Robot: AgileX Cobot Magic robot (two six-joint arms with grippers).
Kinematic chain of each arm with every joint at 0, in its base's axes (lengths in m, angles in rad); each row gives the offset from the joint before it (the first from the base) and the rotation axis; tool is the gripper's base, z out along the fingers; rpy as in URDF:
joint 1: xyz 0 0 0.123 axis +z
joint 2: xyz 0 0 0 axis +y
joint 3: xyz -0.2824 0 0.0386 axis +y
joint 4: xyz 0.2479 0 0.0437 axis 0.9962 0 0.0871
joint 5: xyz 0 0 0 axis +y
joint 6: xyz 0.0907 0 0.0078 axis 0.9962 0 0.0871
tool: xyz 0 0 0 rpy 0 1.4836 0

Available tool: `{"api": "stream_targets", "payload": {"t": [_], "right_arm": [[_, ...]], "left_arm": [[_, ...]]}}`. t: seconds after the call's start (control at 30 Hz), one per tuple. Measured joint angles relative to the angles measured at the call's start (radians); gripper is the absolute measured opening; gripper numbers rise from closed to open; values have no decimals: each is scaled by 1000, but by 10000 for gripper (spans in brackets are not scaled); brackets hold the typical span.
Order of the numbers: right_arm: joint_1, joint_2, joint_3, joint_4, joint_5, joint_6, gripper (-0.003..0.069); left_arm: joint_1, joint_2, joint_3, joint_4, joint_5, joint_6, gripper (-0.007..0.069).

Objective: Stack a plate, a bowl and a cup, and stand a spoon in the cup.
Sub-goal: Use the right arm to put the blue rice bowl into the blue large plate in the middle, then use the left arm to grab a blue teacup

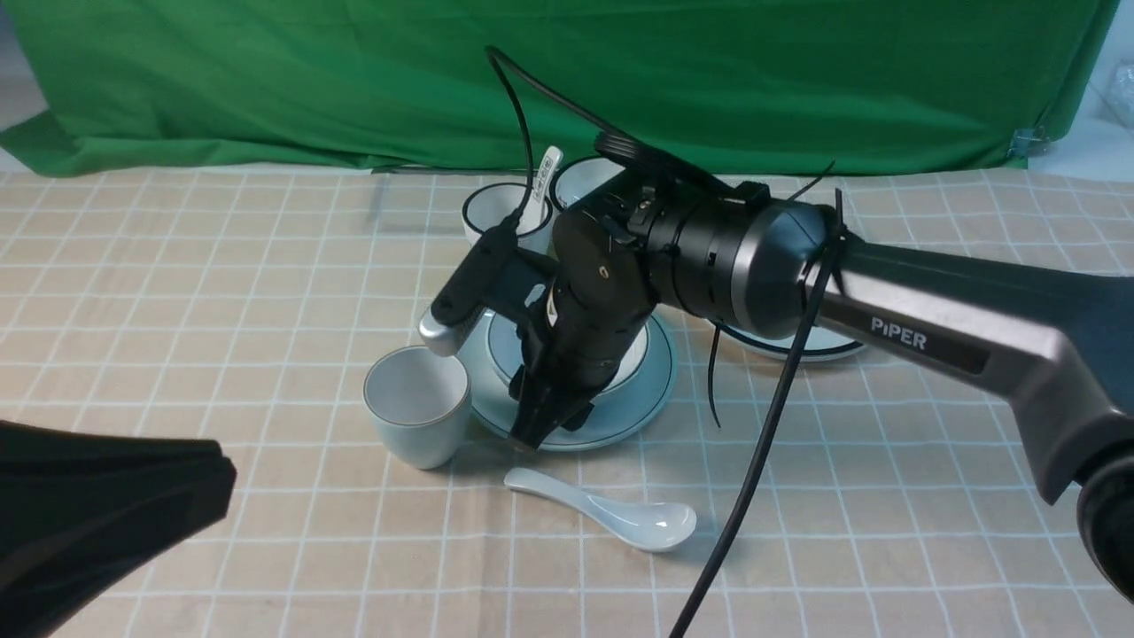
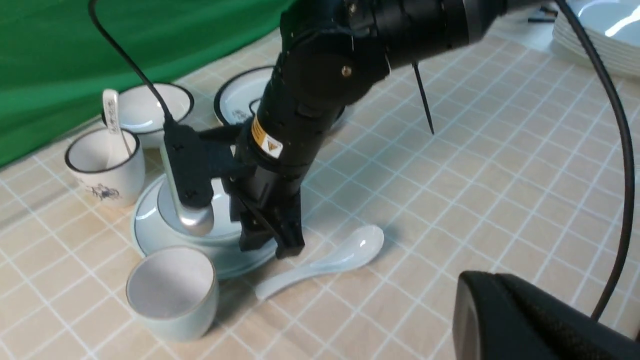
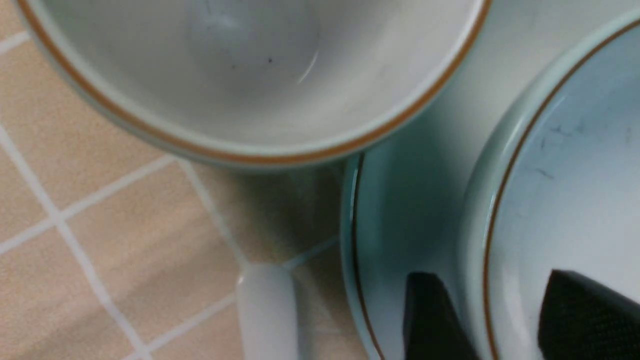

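The pale blue-grey plate lies mid-table with the speckled bowl standing on it. My right gripper points down at the bowl's near rim. It is open, with one finger outside the bowl wall over the plate and the other finger inside, neither pressing the rim. The cup stands upright and empty just left of the plate. The white spoon lies flat in front of the plate. My left gripper hovers shut and empty at the near left.
A black-rimmed white cup with a printed spoon in it, a small white bowl and a black-rimmed plate sit behind and to the right. A green backdrop closes the far edge. Stacked plates sit beyond the right arm.
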Motion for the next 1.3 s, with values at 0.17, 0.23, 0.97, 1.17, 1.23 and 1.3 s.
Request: {"api": "stream_targets", "payload": {"t": [0.17, 0.23, 0.97, 1.17, 1.23, 1.3], "right_arm": [[0, -121, 0, 0, 14, 37, 432], [0, -193, -2, 0, 54, 40, 450], [-1, -1029, 789, -79, 154, 349, 263], [-1, -1120, 929, -78, 136, 366, 263], [-1, -1152, 968, -78, 135, 371, 262], [-1, -1169, 982, -78, 134, 372, 262]], "left_arm": [[0, 66, -1, 102, 71, -61, 2], [0, 121, -8, 118, 98, -66, 2], [-70, 1217, -534, 502, 129, -77, 297], [-70, 1318, -558, 522, 101, -78, 395], [-70, 1355, -558, 530, 101, -83, 353], [-70, 1374, -558, 538, 104, -86, 251]]}}
